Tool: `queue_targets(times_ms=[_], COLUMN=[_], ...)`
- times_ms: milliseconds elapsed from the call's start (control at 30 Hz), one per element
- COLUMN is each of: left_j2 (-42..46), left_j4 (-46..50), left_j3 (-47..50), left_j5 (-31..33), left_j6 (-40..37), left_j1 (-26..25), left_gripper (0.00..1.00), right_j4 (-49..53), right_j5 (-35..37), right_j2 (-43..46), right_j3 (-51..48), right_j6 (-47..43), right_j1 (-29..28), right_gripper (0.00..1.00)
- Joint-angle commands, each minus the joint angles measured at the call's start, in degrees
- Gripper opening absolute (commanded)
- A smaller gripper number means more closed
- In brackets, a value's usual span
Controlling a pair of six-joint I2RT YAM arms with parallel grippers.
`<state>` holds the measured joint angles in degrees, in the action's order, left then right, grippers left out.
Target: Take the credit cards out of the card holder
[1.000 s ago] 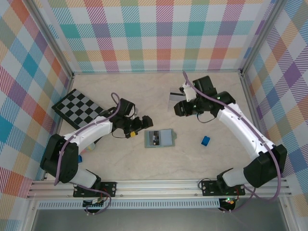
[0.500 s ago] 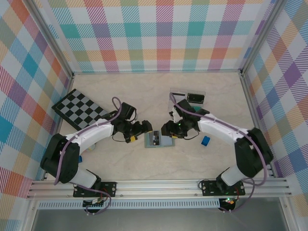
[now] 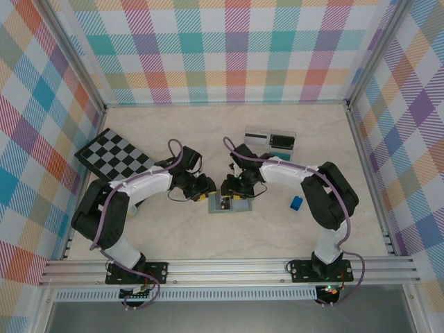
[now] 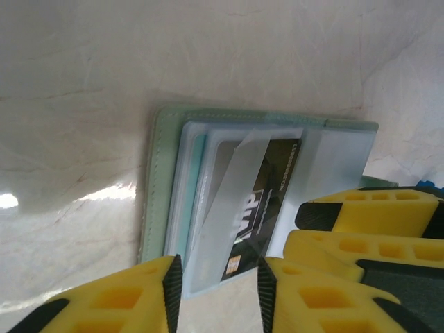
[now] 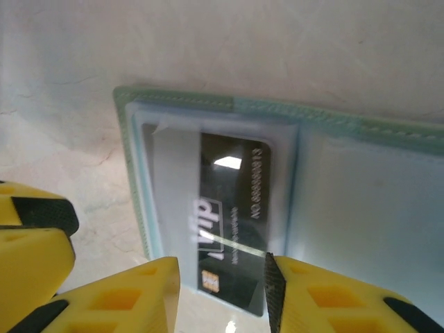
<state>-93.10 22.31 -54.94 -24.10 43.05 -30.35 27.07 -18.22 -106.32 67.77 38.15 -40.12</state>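
We needed the left gripper (image 4: 218, 281) pinning the card holder (image 4: 156, 187) while the right gripper (image 5: 222, 281) drew the dark card (image 5: 239, 201) out; whether either was clenched, we couldn't tell.

Pale marbled table (image 3: 208, 236). Lying on it: black-and-white checkerboard (image 3: 114, 156) at left, open sage card holder (image 3: 233, 207) at centre. Small blue block (image 3: 296, 202) right of that; clear tray (image 3: 270, 139) toward the far side.
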Motion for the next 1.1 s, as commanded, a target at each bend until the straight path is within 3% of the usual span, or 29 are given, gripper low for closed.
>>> queue_targets(times_ms=[0,300,1067], left_j2=[-2.0,-6.0,-6.7], left_j4=[-2.8,-2.3,-5.9], left_j3=[-1.4,-3.2,3.9], left_j5=[-2.6,-1.6,-0.2], left_j6=[1.5,3.4,7.8], left_j1=[-0.5,-1.6,-1.8], left_gripper=[0.31,0.26,0.19], right_j4=[2.2,1.5,1.2], right_j5=[1.9,0.9,-3.1], right_j2=[-1.4,-2.9,-5.1], right_j3=[1.9,2.3,2.8], right_j6=[-1.2,-3.7,-8.6], right_j1=[0.2,0.3,0.4], right_gripper=[0.38,0.30,0.25])
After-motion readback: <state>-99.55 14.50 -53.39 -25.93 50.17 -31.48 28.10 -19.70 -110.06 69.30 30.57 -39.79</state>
